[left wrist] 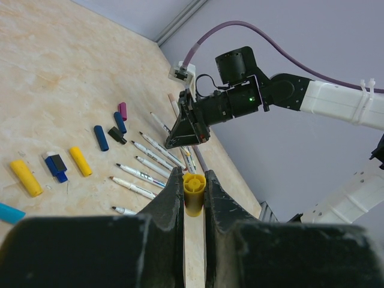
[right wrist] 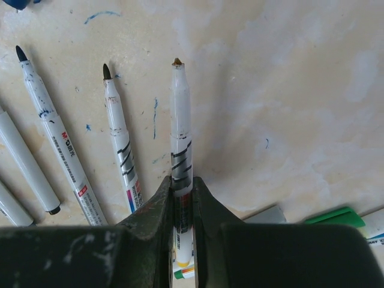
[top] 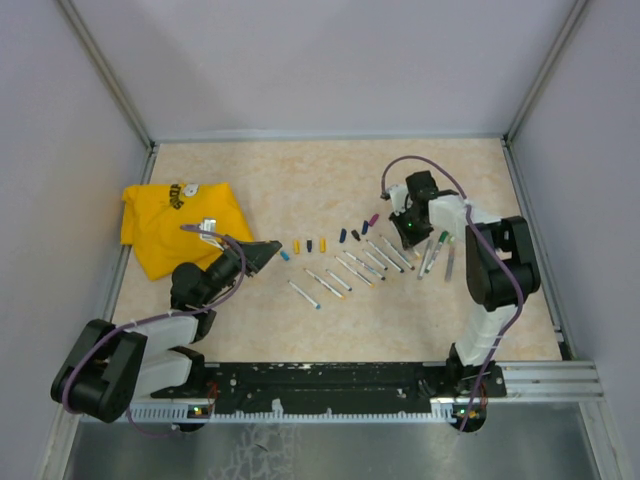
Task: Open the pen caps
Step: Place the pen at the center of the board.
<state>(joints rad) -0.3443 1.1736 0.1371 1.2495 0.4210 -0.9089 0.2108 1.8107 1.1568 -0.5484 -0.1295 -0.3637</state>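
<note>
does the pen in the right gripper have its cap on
No, the pen clamped in the right gripper ends in a bare dark tip with no cap over it.

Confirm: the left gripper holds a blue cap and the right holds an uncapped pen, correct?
No. The cap in the left gripper is yellow, not blue; the left wrist view shows it. The right gripper does hold an uncapped pen.
</note>
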